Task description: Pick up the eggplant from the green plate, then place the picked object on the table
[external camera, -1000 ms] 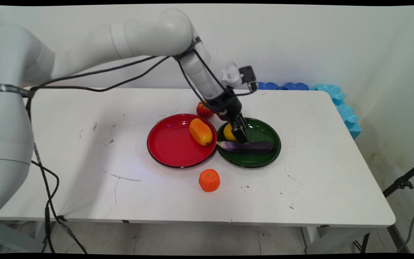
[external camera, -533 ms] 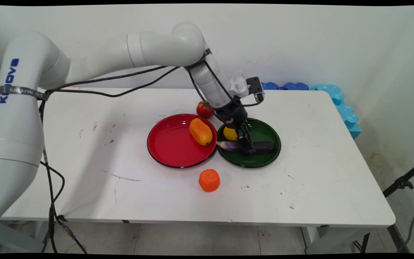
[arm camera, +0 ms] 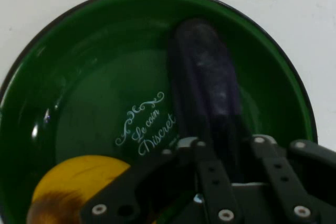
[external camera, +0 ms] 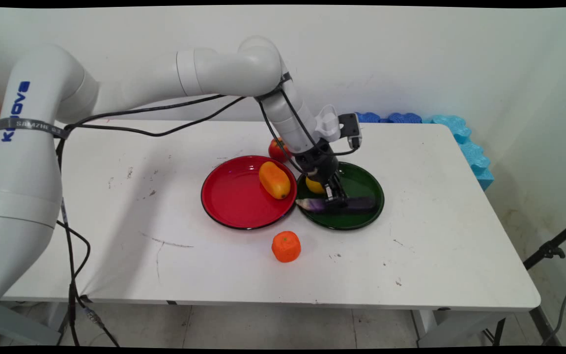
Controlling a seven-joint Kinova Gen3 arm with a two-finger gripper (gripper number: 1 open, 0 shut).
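Observation:
A dark purple eggplant [external camera: 361, 202] [arm camera: 205, 77] lies across the near part of a green plate [external camera: 367, 181] [arm camera: 89, 93]. My gripper [external camera: 336, 199] [arm camera: 228, 148] is down on the eggplant's middle. One finger stands on each side of it, pressed against it, so the gripper is shut on the eggplant. A yellow lemon [external camera: 314, 186] [arm camera: 79, 179] sits in the same plate, just left of the gripper and partly hidden by the wrist in the main view.
A red plate [external camera: 229, 196] touches the green one on its left and holds an orange-yellow fruit [external camera: 274, 180]. A tomato [external camera: 278, 147] stands behind the plates, and an orange [external camera: 286, 246] in front. Blue foam pieces [external camera: 460, 135] line the table's far right corner.
The gripper came down from just above the eggplant and closed round its middle. The eggplant shifted slightly toward the near side of the plate.

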